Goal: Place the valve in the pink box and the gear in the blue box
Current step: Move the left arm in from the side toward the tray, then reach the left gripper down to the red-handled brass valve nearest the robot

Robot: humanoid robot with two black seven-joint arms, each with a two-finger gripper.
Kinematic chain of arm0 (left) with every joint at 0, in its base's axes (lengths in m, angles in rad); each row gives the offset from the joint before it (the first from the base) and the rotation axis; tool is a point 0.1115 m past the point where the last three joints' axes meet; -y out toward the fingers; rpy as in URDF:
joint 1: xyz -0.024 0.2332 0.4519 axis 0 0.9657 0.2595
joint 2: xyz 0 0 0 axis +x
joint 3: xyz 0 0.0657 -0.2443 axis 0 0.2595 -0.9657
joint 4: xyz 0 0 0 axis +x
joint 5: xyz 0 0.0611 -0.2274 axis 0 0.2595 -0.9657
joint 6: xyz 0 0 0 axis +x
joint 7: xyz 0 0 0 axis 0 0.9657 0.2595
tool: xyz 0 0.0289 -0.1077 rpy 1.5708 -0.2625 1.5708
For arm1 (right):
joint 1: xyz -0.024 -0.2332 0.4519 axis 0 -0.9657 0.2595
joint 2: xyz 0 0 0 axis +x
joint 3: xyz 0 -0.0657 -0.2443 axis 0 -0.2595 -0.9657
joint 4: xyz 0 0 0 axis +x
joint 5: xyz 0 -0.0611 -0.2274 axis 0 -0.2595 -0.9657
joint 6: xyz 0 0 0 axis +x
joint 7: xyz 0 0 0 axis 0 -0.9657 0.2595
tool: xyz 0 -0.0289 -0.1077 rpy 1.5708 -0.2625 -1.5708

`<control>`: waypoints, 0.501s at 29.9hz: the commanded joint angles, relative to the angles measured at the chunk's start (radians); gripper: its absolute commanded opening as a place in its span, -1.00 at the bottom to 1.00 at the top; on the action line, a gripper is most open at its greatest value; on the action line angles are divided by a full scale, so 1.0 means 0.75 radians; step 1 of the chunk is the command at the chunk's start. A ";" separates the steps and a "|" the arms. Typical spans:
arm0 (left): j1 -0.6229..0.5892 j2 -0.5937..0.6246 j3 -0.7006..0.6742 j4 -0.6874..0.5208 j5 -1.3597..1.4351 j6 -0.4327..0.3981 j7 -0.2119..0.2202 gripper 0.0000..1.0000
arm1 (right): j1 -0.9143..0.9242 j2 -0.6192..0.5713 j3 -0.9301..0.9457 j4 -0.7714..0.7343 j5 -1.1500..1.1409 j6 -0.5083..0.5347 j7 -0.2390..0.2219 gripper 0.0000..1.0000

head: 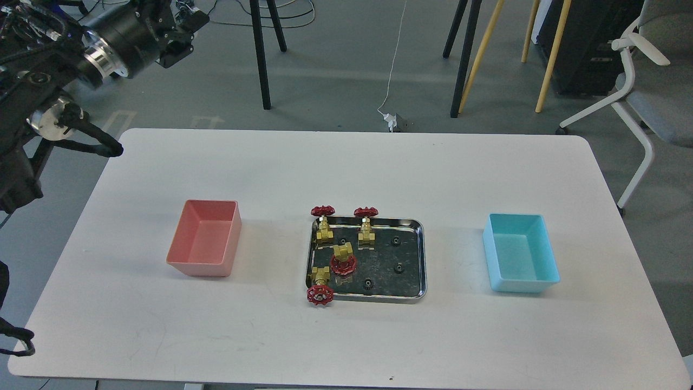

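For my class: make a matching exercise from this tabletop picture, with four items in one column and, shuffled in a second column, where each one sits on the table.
Items:
1. pink box
2. blue box
3. steel tray
4. left gripper

Places:
A. right part of the table
B. raised beyond the table's far left corner
C. left part of the table
D. middle of the table, between the two boxes, holding the valves and gears

Pairs: 1-C, 2-A, 3-D, 4-B
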 commanded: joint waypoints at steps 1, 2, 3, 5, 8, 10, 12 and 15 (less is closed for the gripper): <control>0.009 -0.004 0.143 -0.134 0.120 0.000 -0.010 0.99 | 0.005 -0.004 0.011 -0.003 0.000 0.000 0.003 0.98; 0.013 0.012 0.184 -0.205 0.163 0.000 -0.012 0.99 | 0.011 -0.002 0.013 -0.005 0.000 0.000 0.003 0.98; 0.020 0.035 0.210 -0.267 0.214 0.000 -0.016 0.99 | 0.024 -0.002 0.015 -0.009 0.000 0.000 0.003 0.98; 0.048 0.092 0.262 -0.402 0.345 0.044 -0.022 0.99 | 0.070 -0.002 0.011 -0.011 0.000 0.000 0.001 0.98; 0.120 0.127 0.292 -0.584 0.554 0.107 -0.045 0.97 | 0.114 0.000 0.007 -0.011 0.000 0.000 -0.001 0.98; 0.161 0.125 0.292 -0.660 0.664 0.154 -0.081 0.95 | 0.116 0.000 0.009 -0.013 0.000 0.000 -0.001 0.98; 0.197 0.117 0.292 -0.719 0.748 0.234 -0.114 0.95 | 0.118 0.000 0.011 -0.013 0.000 0.000 -0.001 0.98; 0.244 0.088 0.299 -0.764 0.861 0.332 -0.157 0.94 | 0.124 0.002 0.013 -0.013 0.000 0.000 -0.001 0.98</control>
